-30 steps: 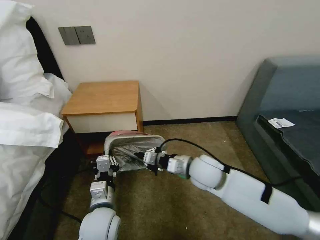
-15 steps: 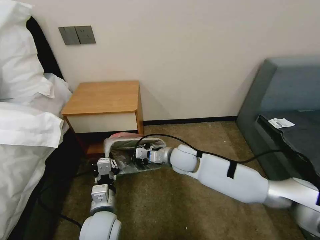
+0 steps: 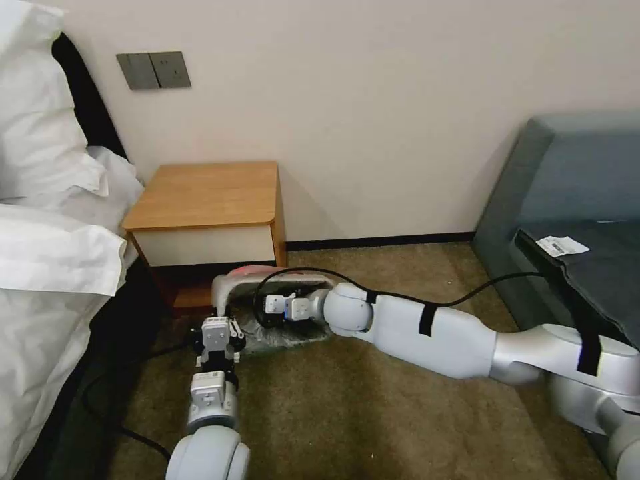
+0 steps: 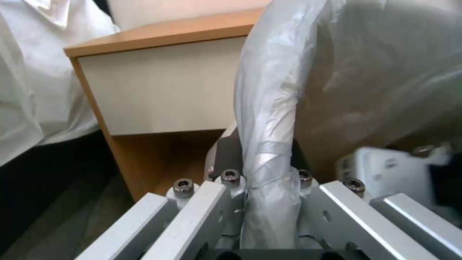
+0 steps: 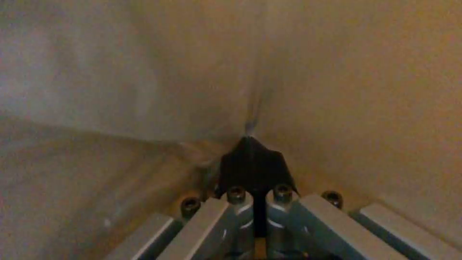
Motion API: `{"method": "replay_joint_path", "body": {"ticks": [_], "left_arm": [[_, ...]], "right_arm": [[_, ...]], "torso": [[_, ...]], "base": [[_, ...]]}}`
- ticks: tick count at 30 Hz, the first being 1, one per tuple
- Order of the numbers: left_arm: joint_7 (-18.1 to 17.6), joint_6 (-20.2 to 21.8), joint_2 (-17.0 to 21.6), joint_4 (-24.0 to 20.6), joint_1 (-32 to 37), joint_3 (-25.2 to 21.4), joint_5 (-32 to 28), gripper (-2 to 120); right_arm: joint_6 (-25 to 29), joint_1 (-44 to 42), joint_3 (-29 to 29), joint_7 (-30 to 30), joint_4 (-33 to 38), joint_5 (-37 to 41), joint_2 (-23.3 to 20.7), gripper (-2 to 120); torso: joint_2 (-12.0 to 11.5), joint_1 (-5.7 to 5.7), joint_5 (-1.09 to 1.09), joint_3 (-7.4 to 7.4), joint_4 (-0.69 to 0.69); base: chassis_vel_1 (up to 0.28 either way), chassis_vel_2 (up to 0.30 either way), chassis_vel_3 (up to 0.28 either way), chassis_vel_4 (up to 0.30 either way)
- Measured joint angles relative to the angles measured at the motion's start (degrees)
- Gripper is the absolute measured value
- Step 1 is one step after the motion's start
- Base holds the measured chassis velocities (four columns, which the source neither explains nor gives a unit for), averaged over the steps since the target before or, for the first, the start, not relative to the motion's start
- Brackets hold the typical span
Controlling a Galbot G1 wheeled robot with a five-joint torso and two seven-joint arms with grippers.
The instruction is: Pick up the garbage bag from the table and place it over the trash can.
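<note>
the garbage bag (image 3: 291, 333) drapes the trash can (image 3: 230, 285) at lower centre of the head view, below the table (image 3: 207, 193); left gripper (image 3: 217, 329) clamps the bag-covered rim; right gripper (image 5: 252, 151) pinched closed inside.

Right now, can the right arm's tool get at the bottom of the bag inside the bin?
Probably yes: the right tool is already inside the trash can, its fingers together against the garbage bag, while the left tool pinches the bagged rim.

Head camera looks down from afar; left wrist camera, close, shares the table (image 3: 207, 197) and garbage bag (image 4: 274, 119)
</note>
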Motion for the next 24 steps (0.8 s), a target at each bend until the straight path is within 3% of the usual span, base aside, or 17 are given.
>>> {"method": "replay_joint_path", "body": {"ticks": [5, 12, 16, 24], "left_arm": [[0.0, -0.1, -1.2, 0.0, 0.3, 0.8, 1.0, 4], [0.0, -0.1, -1.4, 0.8, 0.1, 0.5, 1.2, 4], [0.0, -0.1, -1.5, 1.7, -0.4, -0.1, 1.2, 4], [-0.4, 0.7, -1.1, 2.8, -1.5, -1.9, -1.0, 4]], "right_arm": [[0.5, -0.5, -0.3, 0.4, -2.7, -0.8, 1.8, 0], [0.2, -0.7, 0.0, 0.9, -0.5, -0.2, 0.9, 0], [0.4, -0.8, 1.1, 1.2, 3.2, 0.5, -1.0, 0], [-1.6, -3.2, 3.7, 2.3, 20.1, 6.1, -9.0, 0]], "torso": [[0.0, 0.0, 0.0, 0.0, 0.0], [0.0, 0.0, 0.0, 0.0, 0.0], [0.0, 0.0, -0.01, 0.0, 0.0], [0.0, 0.0, 0.0, 0.0, 0.0]], "base": [[0.0, 0.0, 0.0, 0.0], [0.0, 0.0, 0.0, 0.0], [0.0, 0.0, 0.0, 0.0], [0.0, 0.0, 0.0, 0.0]]}}
